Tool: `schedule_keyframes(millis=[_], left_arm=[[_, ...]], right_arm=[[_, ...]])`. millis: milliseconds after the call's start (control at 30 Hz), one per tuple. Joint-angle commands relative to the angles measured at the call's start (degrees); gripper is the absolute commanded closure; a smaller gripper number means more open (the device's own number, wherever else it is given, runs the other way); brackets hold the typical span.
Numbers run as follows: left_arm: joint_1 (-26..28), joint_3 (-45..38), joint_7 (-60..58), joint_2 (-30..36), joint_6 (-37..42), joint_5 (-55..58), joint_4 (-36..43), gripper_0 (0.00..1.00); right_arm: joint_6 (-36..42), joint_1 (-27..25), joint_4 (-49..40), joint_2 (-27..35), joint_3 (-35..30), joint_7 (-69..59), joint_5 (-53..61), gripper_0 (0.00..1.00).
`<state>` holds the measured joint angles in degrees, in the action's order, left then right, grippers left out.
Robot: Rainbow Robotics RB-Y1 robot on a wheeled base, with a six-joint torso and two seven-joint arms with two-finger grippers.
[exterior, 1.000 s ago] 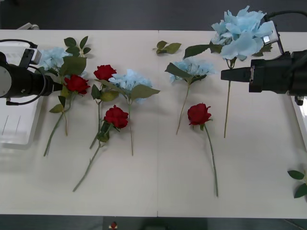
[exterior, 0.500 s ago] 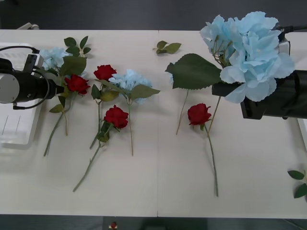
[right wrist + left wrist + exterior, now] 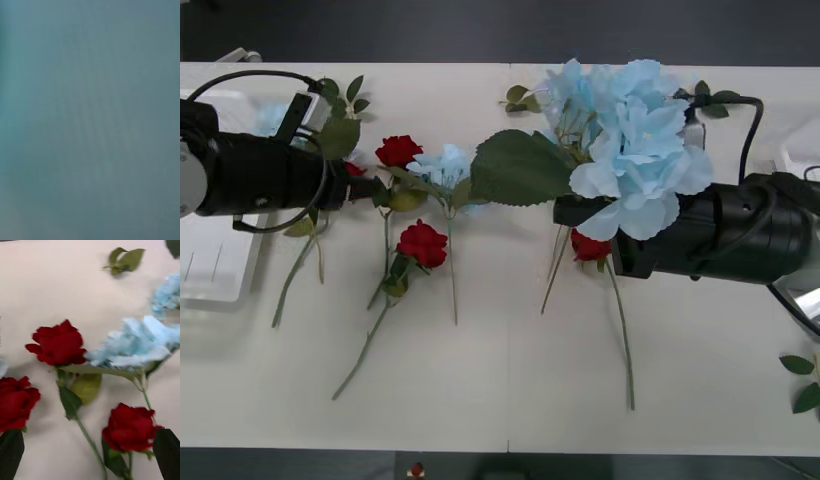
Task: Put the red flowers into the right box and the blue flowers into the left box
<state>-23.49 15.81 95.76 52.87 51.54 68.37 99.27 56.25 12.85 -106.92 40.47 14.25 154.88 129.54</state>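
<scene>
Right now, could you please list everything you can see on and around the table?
roses: four, red, lying on the table, three left of centre and one under the right gripper
held blue flower: one, pale blue, lifted above table centre
other blue flowers: at least two, pale blue, lying on the table's left half
leaf sprigs: four, green, three along the far edge and one at the right edge
left box: one, white, left edge
right box: one, white, right edge
table: one, cream
left gripper: open, over the leftmost rose
right gripper: shut on the held blue flower's stem
</scene>
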Motion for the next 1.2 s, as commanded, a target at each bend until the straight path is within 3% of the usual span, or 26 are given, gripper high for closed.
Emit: schedule_keyframes(millis=[33,267,467,700,1200], left_arm=[[5.6,-4.7,12.3,3.1,-0.1,10.8,2.5,0.00],[10.4,-6.1,40.9,4.1,2.4,36.8,-1.2,0.00],[11.6,-2.3,58.4,2.5,6.9,51.5,-1.4,0.00],[11.4,4.6,59.2,-3.6,10.0,59.3,-1.3,0.00],[11.6,10.7,59.2,-19.9,7.7,58.6,-1.5,0.00]], right_arm=[[-3.3,3.5,-2.0,0.1,3.8,0.1,1.2,1.00],[-8.0,6.2,-1.9,-0.2,7.6,-0.6,1.9,1.00],[-8.9,7.2,-1.8,-0.5,8.4,-1.9,1.9,1.00],[-8.8,7.3,-1.8,-0.5,8.5,-3.0,1.9,1.00],[-8.5,7.3,-1.8,-0.5,8.5,-4.1,1.9,1.00]])
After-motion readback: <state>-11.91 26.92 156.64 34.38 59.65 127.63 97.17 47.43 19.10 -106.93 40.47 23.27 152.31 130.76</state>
